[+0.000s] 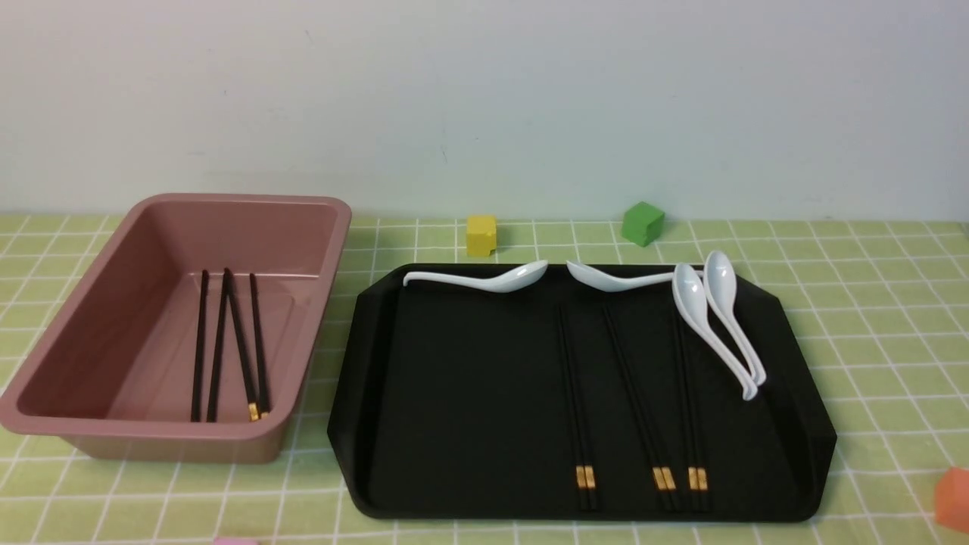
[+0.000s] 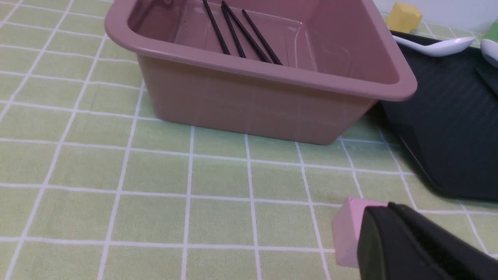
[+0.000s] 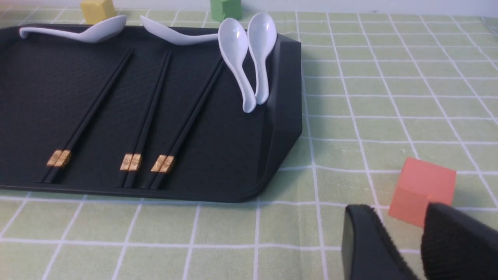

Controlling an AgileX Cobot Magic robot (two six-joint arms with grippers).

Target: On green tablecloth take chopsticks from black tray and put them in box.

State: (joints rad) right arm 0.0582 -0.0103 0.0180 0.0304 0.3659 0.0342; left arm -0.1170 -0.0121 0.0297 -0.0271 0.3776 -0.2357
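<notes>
Two pairs of chopsticks [image 1: 227,344] lie in the box [image 1: 91,424], left of the black tray [image 1: 454,393]; three pairs [image 1: 640,393] remain on that tray. The right claw [image 3: 422,241] stands slightly apart and empty near the tray's corner. The left claw [image 2: 412,245] is shut.

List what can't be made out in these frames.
- Left gripper: left wrist view's edge cuts it off; it is shut.
- Pink block: partly behind that gripper.
- Arms: absent from front view.
- Box chopsticks: near wall hides their ends in left wrist view.
</notes>
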